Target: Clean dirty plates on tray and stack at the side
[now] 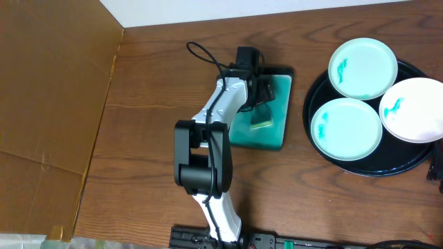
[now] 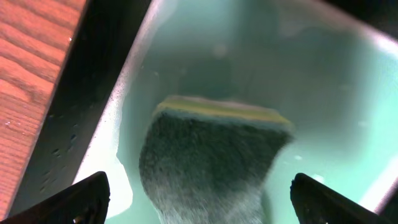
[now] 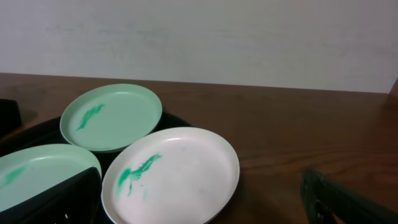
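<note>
Three plates lie on the round black tray [image 1: 309, 97]: a mint one at the back [image 1: 363, 67], a mint one at the front left [image 1: 346, 128] and a white one on the right [image 1: 415, 109]. Each has a teal smear. My right gripper [image 3: 208, 202] is open just above and near the white plate [image 3: 174, 174], with the back mint plate [image 3: 112, 116] beyond it. Only its edge shows in the overhead view [image 1: 436, 164]. My left gripper [image 2: 202, 202] is open, its fingers on either side of a dark-topped yellow sponge [image 2: 211, 155] in the teal dish [image 2: 323, 81].
The rectangular teal dish [image 1: 273, 135] with a black edge sits at the table's middle, left of the tray, with the left arm [image 1: 208, 138] reaching over it. A brown cardboard sheet [image 1: 48, 104] covers the left side. A white wall runs behind the table.
</note>
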Controlling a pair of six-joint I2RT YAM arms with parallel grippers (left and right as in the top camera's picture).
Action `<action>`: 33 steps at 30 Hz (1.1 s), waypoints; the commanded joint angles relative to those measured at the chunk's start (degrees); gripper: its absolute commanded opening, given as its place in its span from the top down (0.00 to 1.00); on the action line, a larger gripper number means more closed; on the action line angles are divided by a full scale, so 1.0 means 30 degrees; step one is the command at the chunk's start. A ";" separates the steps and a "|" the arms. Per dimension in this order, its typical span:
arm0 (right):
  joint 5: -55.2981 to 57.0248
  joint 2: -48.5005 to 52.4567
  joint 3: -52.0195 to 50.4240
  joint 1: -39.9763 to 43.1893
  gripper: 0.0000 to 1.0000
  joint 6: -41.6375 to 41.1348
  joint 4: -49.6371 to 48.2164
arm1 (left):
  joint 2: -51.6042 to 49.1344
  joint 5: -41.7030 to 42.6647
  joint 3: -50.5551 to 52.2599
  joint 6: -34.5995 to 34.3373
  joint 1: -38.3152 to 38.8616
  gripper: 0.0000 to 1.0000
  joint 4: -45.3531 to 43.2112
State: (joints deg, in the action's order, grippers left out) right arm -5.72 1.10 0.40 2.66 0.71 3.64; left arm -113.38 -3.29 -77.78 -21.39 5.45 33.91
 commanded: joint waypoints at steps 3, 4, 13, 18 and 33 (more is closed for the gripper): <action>0.0015 -0.0029 -0.0029 0.0175 0.01 0.0219 0.0073 | -0.1428 -0.0160 -0.0401 -0.0415 -0.0058 0.07 -0.0080; 0.0022 -0.0029 -0.0029 0.0168 0.01 0.0219 0.0073 | -0.1508 -0.0036 -0.0401 -0.0452 -0.0058 0.08 -0.0153; 0.0022 -0.0029 -0.0029 0.0168 0.01 0.0219 0.0073 | -0.1501 -0.0066 -0.0408 -0.0474 -0.0080 0.79 -0.0488; 0.0022 -0.0029 -0.0029 0.0175 0.01 0.0219 0.0073 | -0.1384 -0.0066 -0.0408 -0.0474 -0.0073 0.93 -0.0328; 0.0022 -0.0029 -0.0029 0.0168 0.01 0.0219 0.0073 | 0.0568 0.3956 -0.0066 -0.0561 -0.0051 0.11 0.3271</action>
State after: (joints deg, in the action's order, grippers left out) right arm -5.72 1.10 0.40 2.66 0.71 3.64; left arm -112.36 5.58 -78.00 -22.70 5.37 42.85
